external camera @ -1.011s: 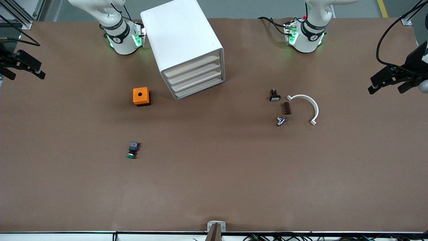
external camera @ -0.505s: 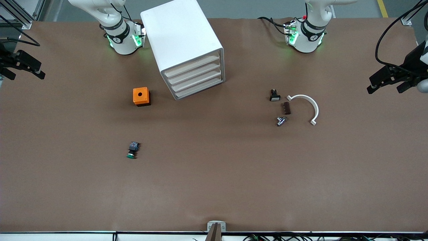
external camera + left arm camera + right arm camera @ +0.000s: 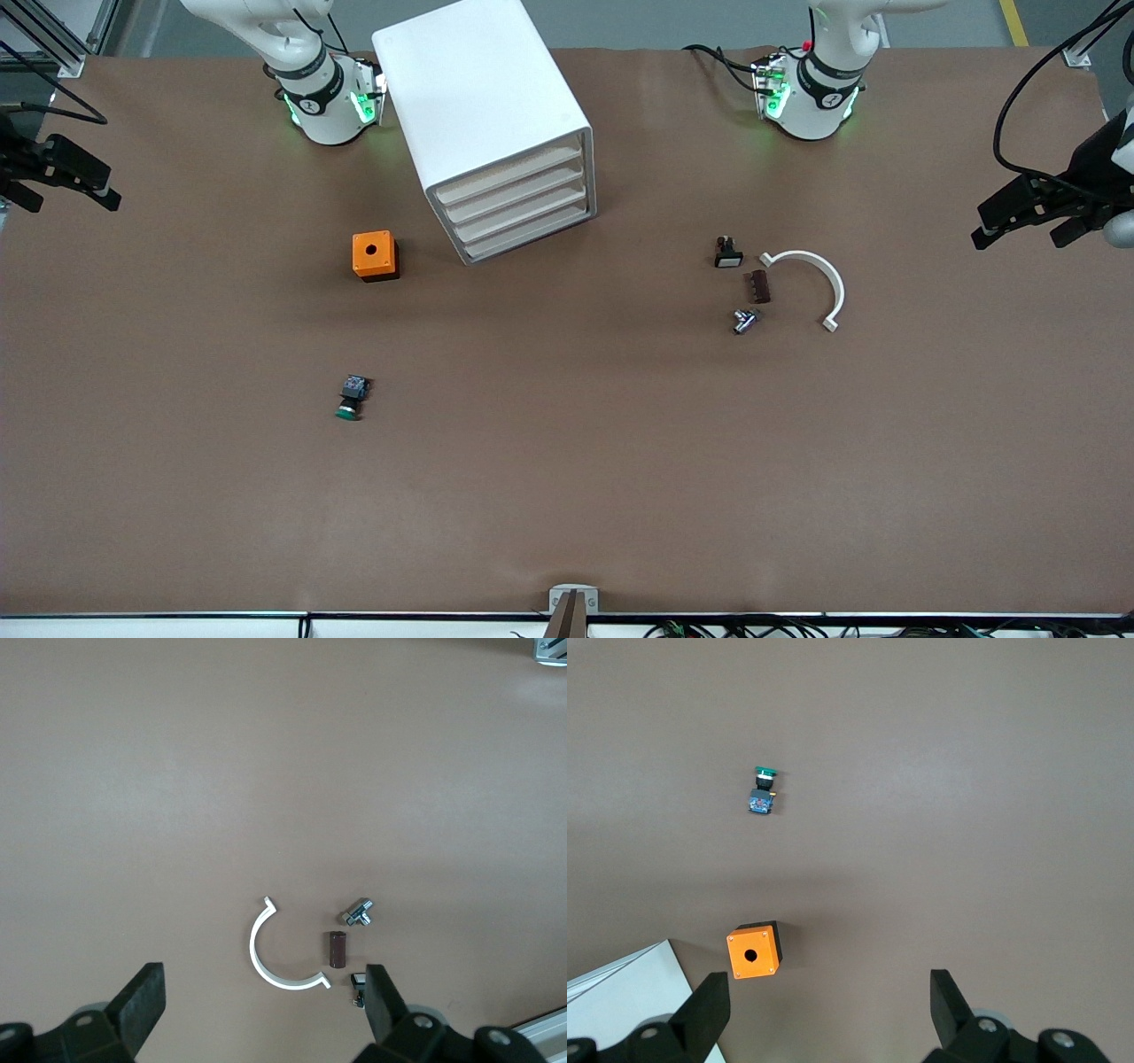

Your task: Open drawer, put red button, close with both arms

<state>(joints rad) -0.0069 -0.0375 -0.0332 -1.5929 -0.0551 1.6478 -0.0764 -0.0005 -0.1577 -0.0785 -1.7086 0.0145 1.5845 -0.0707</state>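
All four shallow white drawers (image 3: 518, 202) of the white boxy cabinet (image 3: 469, 80) are shut, fronts angled toward the left arm's end; left tool (image 3: 1017, 237) and right tool (image 3: 75, 202) hang wide open, empty, over the brown bench (image 3: 567, 496) ends, both well apart from them; no red-capped button discernible.

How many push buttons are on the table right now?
2. The green-capped button lies nearer the front camera than the orange box. A white-faced button lies beside the white curved piece. No red button shows.
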